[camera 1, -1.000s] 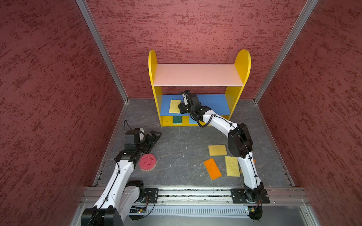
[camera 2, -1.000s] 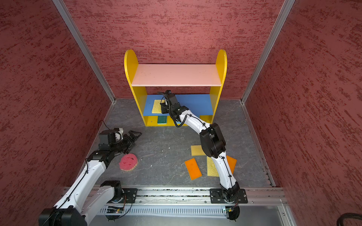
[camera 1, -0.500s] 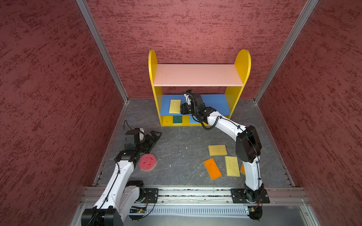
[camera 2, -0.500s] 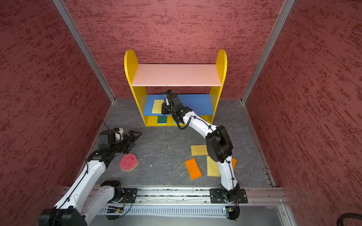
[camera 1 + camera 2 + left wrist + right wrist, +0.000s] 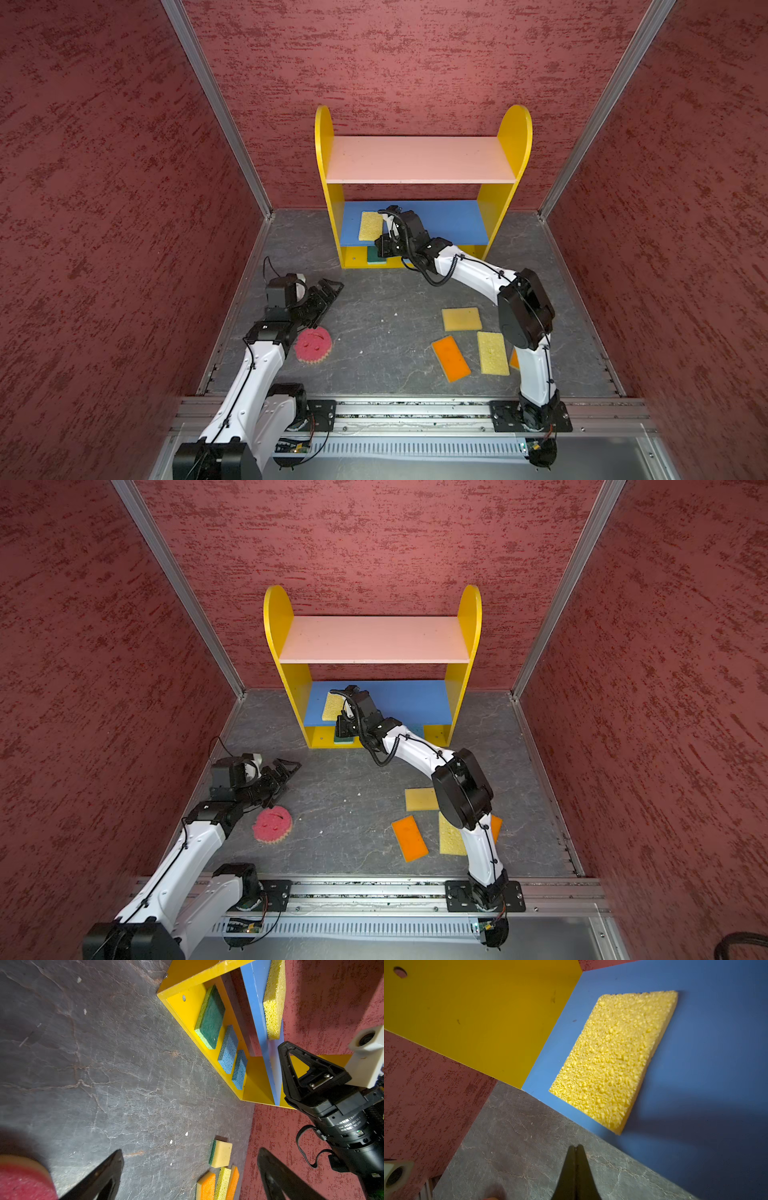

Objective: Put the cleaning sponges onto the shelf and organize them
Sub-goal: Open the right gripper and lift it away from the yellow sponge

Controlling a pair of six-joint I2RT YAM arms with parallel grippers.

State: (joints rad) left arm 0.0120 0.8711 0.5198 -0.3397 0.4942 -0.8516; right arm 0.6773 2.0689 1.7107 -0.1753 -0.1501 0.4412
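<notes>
Yellow foam fills much of the right wrist view: a coarse yellow sponge [image 5: 614, 1059], rectangular and open-pored, lies flat on the blue middle board [image 5: 706, 1053] of the small three-tier shelf [image 5: 477, 1012], close to the shelf's left yellow side panel. The right gripper [image 5: 576, 1148] is pinched fully together with nothing between its black fingers. Its tips show against the grey stone-look floor [image 5: 519, 1157] just in front of the shelf, clear of the sponge.

In the left wrist view the left gripper [image 5: 190, 1151] is spread wide and empty, over the floor in front of the shelf's left end. On the shelf's yellow base [image 5: 187, 1007] a green rectangular sponge [image 5: 211, 1018], a blue rectangular sponge [image 5: 228, 1049] and a second blue sponge [image 5: 240, 1070] lie in a row. A smooth pale yellow sponge [image 5: 221, 1154] with a green underside lies on the floor, well out from the shelf.

In both top views four sponges lie loose in front of the shelf's right half. They are the smooth pale yellow sponge [image 5: 461, 319] [image 5: 419, 799], an orange rectangular sponge [image 5: 451, 358] [image 5: 409, 838], a second coarse yellow sponge [image 5: 492, 353] [image 5: 449, 837] and a second orange sponge [image 5: 514, 359] [image 5: 496, 824], mostly hidden behind the right arm. A round pink-red scalloped smiley sponge [image 5: 313, 345] [image 5: 272, 824] lies in front of the shelf's left side, well apart from it, just beside the left arm.
</notes>
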